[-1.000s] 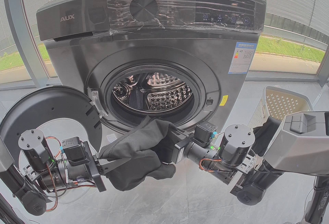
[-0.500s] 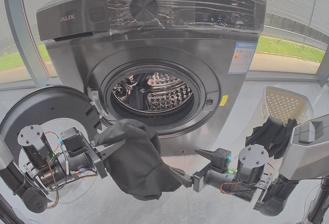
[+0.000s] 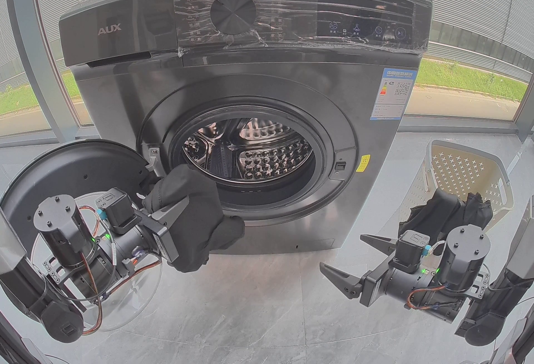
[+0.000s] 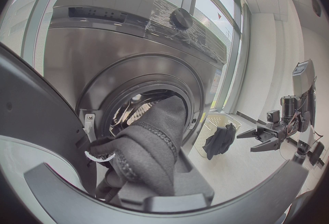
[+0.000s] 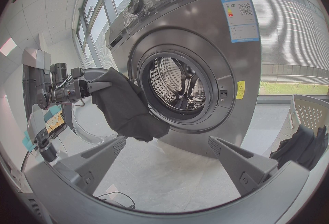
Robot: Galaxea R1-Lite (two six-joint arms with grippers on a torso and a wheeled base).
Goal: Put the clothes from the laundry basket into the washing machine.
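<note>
Dark garment (image 3: 194,204): hangs from the left hand (image 3: 177,219) at the lower-left rim of the drum opening (image 3: 250,154), beside the hinge of the open door (image 3: 72,170). Its loose end droops below the rim, so it is not yet inside.
Left hand: clamped on a bunched fold of the garment.
Right hand (image 3: 347,256): fingers spread apart and empty, low over the floor between the washing machine (image 3: 250,70) and the laundry basket (image 3: 470,151).
Remaining clothes (image 3: 445,212): a dark heap draped over the basket's front rim.
Handling: likely soft, light and limp (no stiffness to steer it), so trailing cloth may catch on the door seal.
Where to hold: a gathered bunch near the middle seems best, leaving less to dangle.
</note>
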